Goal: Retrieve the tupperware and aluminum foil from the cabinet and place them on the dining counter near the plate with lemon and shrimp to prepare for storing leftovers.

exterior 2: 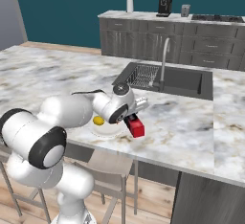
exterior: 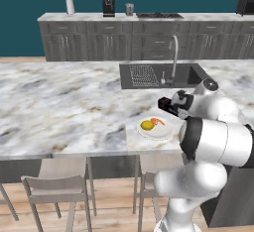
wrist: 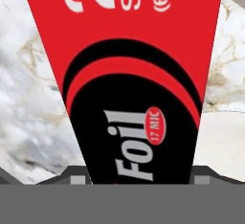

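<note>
Gripping aluminum foil [wrist: 134,74] — gripper [wrist: 139,182]

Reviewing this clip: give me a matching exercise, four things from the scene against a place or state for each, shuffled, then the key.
Things:
1. aluminum foil
2. plate with lemon and shrimp
3. tap
4. paper-towel roll

Places or states:
A. rising beside the dark sink set in the dining counter
B. standing on the far counter against the teal wall
C. held between the jaws of the gripper
D. resting near the dining counter's front edge

Pairs: 1-C, 2-D, 3-A, 4-B
</note>
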